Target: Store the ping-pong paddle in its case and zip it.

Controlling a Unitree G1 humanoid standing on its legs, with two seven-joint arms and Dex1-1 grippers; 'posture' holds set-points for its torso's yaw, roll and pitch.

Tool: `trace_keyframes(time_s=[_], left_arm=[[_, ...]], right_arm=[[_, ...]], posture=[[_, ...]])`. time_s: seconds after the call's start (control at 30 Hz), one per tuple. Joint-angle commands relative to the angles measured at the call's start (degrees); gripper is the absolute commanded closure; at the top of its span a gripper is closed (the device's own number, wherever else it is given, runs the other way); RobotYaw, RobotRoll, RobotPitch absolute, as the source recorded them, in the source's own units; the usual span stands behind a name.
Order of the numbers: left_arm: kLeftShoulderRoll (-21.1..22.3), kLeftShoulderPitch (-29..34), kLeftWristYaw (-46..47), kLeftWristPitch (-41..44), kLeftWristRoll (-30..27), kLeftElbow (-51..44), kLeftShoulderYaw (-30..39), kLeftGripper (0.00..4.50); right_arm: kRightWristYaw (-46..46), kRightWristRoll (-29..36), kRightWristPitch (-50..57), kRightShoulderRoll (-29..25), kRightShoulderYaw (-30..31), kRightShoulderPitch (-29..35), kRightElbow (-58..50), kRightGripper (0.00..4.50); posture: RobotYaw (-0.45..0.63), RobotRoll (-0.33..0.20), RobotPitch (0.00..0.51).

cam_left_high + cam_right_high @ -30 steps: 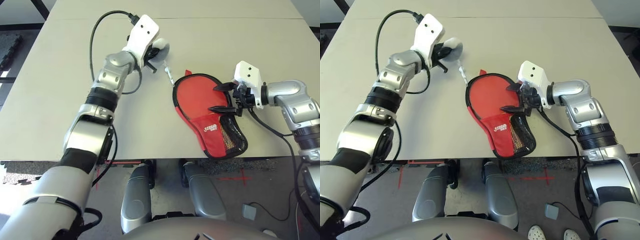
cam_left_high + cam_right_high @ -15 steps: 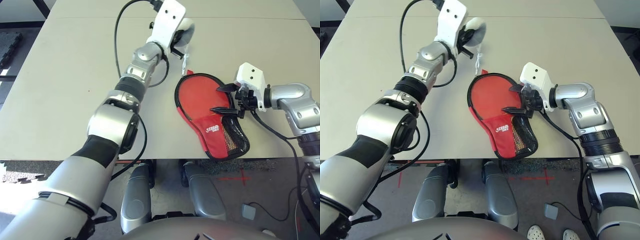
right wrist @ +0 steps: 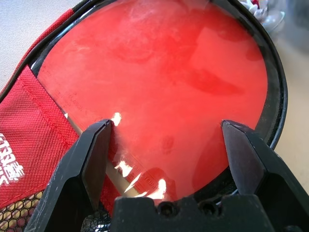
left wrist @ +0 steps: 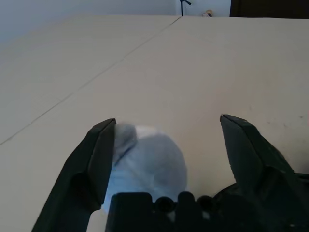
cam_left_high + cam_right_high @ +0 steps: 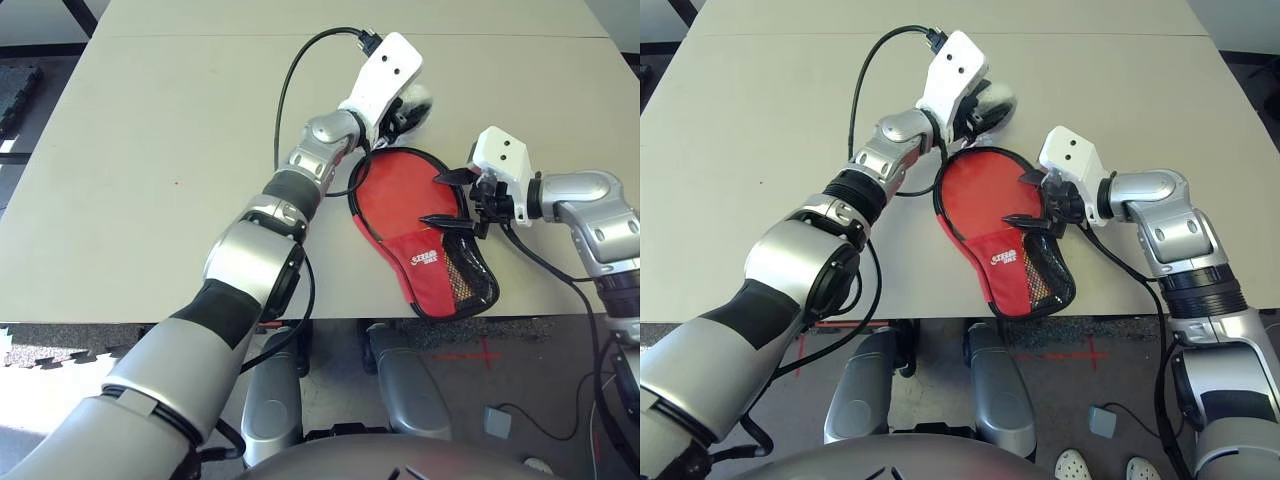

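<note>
already one ping-pong paddle [image 3: 159,92] lies inside the one case [image 5: 425,265] near the table's [image 5: 130,150] front edge, its red face bare because the flap is unzipped and only the handle end is tucked under the red fabric. the right gripper [image 5: 452,197] hovers over the paddle face with fingers spread, holding nothing (probably to steady it), while the left gripper [image 4: 166,145], partly open and still opening, sits just beyond the case's far rim, letting go of a pale round object.

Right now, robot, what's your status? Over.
Left gripper opening beyond case. Right gripper open over round red rubber-faced paddle, which lies in unzipped red fabric case. Nothing in the way.
</note>
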Motion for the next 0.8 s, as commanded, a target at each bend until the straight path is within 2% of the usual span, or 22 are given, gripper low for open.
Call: trace_keyframes(time_s=[0.03, 0.27, 0.43, 0.57, 0.7, 0.8], left_arm=[[1.4, 0.2, -1.1, -0.2, 0.1, -1.4, 0.5, 0.03], [7.0, 1.0, -4.4, 0.6, -0.1, -5.2, 1.1, 0.03], [11.5, 3.5, -7.6, 3.7, -1.2, -12.2, 1.4, 0.03], [14.9, 9.4, -13.8, 10.8, -3.5, -25.6, 0.3, 0.03], [19.5, 21.1, -21.7, 22.6, -7.1, -47.8, -3.0, 0.03], [22.0, 27.7, -22.9, 29.1, -8.1, -58.7, -4.6, 0.03]], right_arm=[[0.0, -2.6, 2.6, 0.8, 4.8, 4.0, 3.2, 0.0], [-0.4, -2.5, 2.4, 1.4, 4.8, 4.0, 3.5, 0.0], [-0.7, -2.5, 2.2, 1.8, 4.8, 4.2, 3.8, 0.0], [-1.0, -2.5, 2.0, 2.3, 4.6, 4.0, 4.3, 0.0], [-1.1, -2.8, 1.5, 2.6, 4.5, 3.4, 5.5, 0.0], [-1.1, -3.0, 1.2, 2.7, 4.3, 3.0, 6.3, 0.0]], posture=[[-0.07, 0.0, 0.304], [-0.07, 0.0, 0.303], [-0.05, 0.0, 0.306], [-0.05, 0.0, 0.306], [-0.04, 0.0, 0.306], [-0.03, 0.0, 0.304]])
